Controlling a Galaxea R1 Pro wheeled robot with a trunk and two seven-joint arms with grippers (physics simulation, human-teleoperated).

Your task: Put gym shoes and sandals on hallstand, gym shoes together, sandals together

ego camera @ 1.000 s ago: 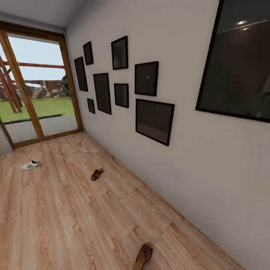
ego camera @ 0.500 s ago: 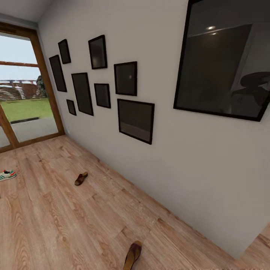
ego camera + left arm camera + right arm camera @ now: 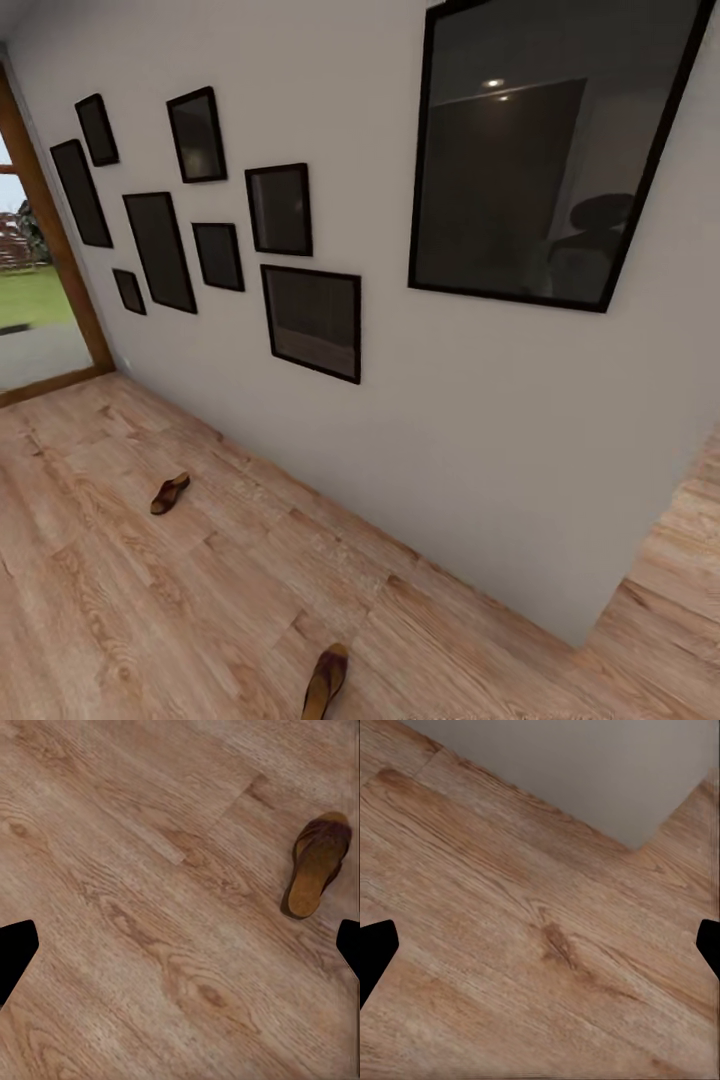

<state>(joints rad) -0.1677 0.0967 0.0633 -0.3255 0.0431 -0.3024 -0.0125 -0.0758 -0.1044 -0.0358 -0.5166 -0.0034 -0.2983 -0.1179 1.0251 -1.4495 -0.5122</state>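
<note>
We see two brown sandals lying on the corridor floor (image 3: 200, 600), well apart from each other. The near sandal (image 3: 325, 681) lies close to our base, its long axis running roughly away from us toward the wall (image 3: 450, 440), tilted slightly rightward. In the left wrist view this sandal (image 3: 318, 864) lies sole-down, strap end at one tip and bare heel end at the other. The far sandal (image 3: 170, 493) lies farther along the corridor, nearer the wall, its long axis on a similar diagonal; which end is the toe we cannot tell at that size.

The floor is light wood-grain plank. The grey wall carries a cluster of small dark picture frames (image 3: 280, 209) and one large dark-glass frame (image 3: 540, 160). A wood-framed glass door (image 3: 40, 250) closes the corridor's far end, with grass outside. At the right, the wall ends at a corner (image 3: 585, 640).

The left claw (image 3: 180, 949) shows its dark fingertips at opposite edges, spread wide and holding nothing. The right claw (image 3: 540, 949) likewise stands wide open and empty above bare floor beside the wall corner.
</note>
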